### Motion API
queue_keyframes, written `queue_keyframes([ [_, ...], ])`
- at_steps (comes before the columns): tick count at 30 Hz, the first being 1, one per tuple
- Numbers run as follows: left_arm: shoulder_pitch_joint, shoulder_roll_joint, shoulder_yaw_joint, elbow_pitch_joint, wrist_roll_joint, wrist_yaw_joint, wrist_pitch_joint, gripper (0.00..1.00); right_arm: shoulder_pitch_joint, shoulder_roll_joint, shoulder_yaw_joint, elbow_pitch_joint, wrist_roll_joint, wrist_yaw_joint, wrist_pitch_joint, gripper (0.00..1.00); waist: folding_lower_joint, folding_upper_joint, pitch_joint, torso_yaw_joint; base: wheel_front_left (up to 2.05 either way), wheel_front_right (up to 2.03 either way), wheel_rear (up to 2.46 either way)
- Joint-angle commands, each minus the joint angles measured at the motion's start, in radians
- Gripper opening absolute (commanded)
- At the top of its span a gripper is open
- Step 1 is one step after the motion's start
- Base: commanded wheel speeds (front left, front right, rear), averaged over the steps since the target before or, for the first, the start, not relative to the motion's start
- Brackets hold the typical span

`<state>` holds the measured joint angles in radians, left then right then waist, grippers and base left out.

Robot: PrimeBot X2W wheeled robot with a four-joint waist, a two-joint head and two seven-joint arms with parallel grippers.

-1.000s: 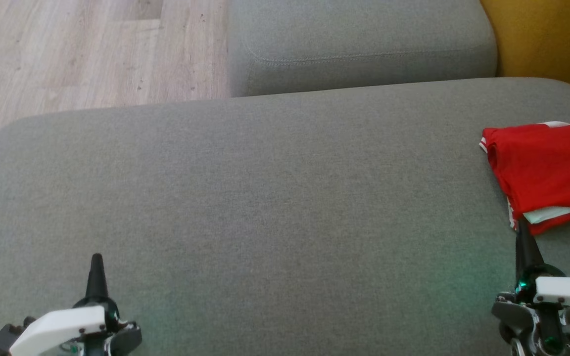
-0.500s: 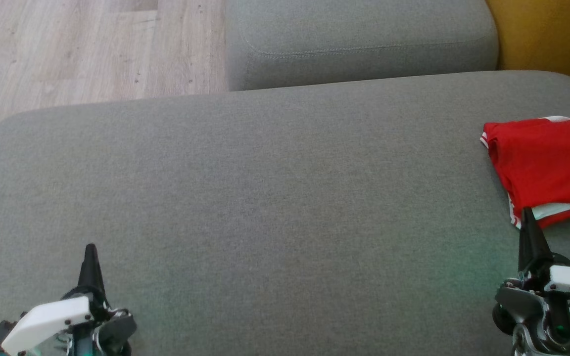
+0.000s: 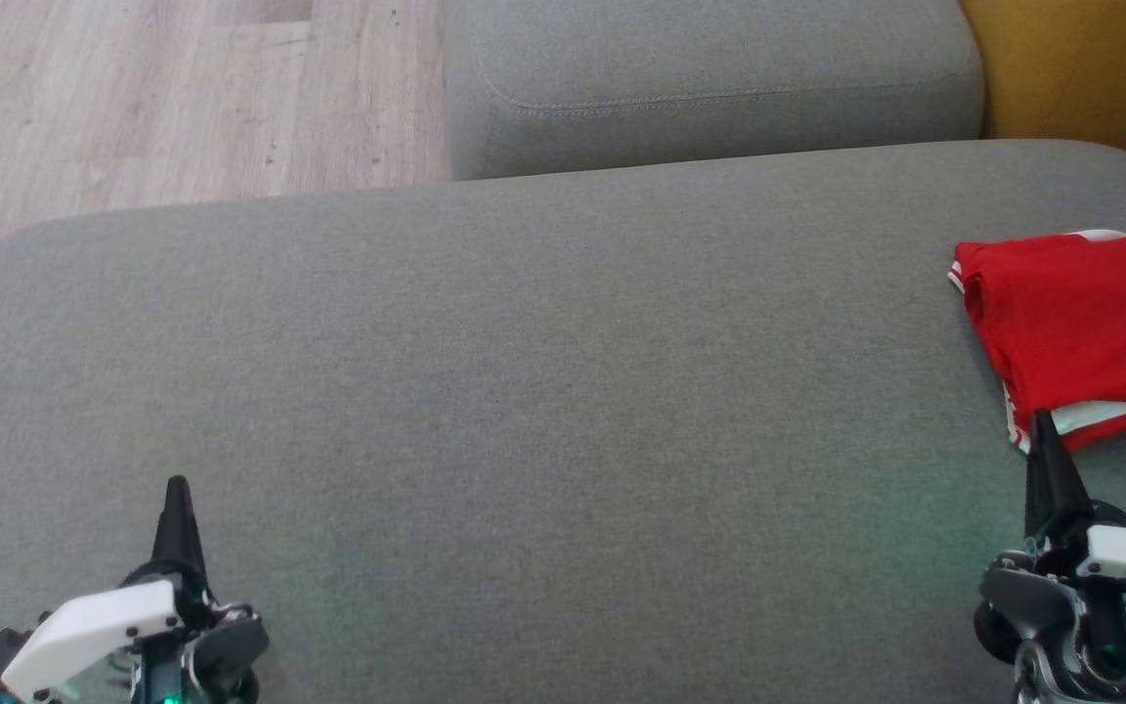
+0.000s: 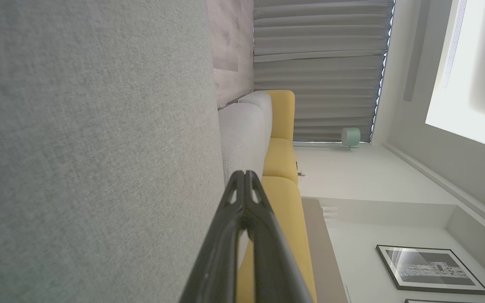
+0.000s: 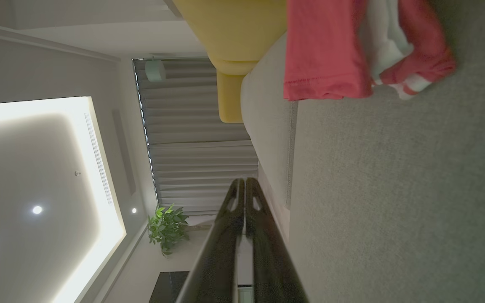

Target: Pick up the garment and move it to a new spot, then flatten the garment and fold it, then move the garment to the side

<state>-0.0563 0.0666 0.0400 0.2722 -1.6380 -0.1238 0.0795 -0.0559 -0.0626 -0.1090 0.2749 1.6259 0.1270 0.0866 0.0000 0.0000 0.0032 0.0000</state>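
Note:
The garment (image 3: pixel 1076 328) is a red shirt with white trim, lying folded at the right edge of the grey sofa seat (image 3: pixel 543 391). It also appears at the top of the right wrist view as the garment (image 5: pixel 331 46). My right gripper (image 3: pixel 1043 418) is shut and empty, its tip just in front of the garment's near edge; whether it touches the cloth I cannot tell. In its own view the right gripper (image 5: pixel 244 182) has both fingers pressed together. My left gripper (image 3: pixel 176 483) stands shut and empty at the lower left, also seen as the left gripper (image 4: pixel 244 173).
A second grey cushion (image 3: pixel 710 78) lies beyond the seat. Wooden floor (image 3: pixel 133 98) is at the upper left, and a yellow sofa part (image 3: pixel 1081 68) at the upper right. The wrist views show curtains (image 4: pixel 318 63), a framed picture (image 4: pixel 430 269) and a plant (image 5: pixel 166 227).
Between the earliest frame and half a second ago the camera shifted slightly, moving the whole picture up. Since then the left gripper edged up a little; the garment and right gripper stayed put.

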Motion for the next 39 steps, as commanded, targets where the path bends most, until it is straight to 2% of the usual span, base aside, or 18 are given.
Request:
queue_keyframes([
  [1, -0.049, 0.007, 0.041, -0.029, 0.002, -0.007, 0.007, 0.00, -0.050, -0.004, 0.018, -0.031, 0.002, 0.004, 0.008, 0.00, 0.0000, 0.0000, 0.000, 0.000, 0.00, 0.00, 0.00],
  [39, -0.050, -0.002, 0.054, -0.028, 0.013, -0.007, 0.018, 0.00, -0.051, 0.002, 0.009, -0.031, -0.006, 0.004, 0.016, 0.00, 0.0000, 0.0000, 0.000, 0.000, 0.00, 0.00, 0.00],
])
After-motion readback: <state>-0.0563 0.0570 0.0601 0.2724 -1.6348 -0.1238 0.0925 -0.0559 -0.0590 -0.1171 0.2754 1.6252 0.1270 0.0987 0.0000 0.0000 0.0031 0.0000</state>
